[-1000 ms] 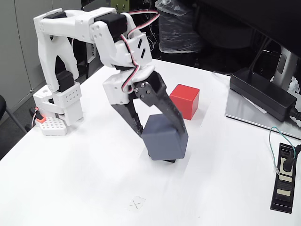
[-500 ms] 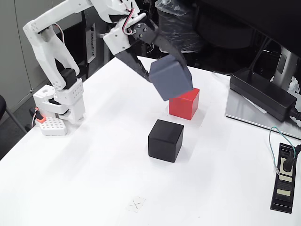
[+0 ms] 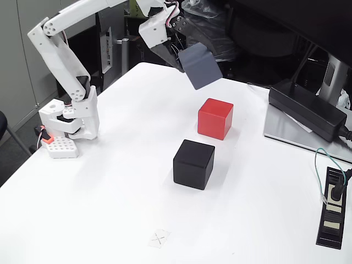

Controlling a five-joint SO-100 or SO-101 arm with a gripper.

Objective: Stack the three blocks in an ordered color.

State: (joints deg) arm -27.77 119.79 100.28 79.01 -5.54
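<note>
White worktop (image 3: 110, 209): matte red cube (image 3: 215, 118) and black cube (image 3: 193, 164) apart, unstacked; slate grey cube (image 3: 200, 65) pinched in black tool (image 3: 186, 55), tilted, aloft for carrying.

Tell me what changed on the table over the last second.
The gripper, shut on the grey block, lifted it off the black block and carried it up and back, toward the table's far edge; it now hangs tilted in the air beyond the red block. The black and red blocks, power brick and table stayed put.
</note>
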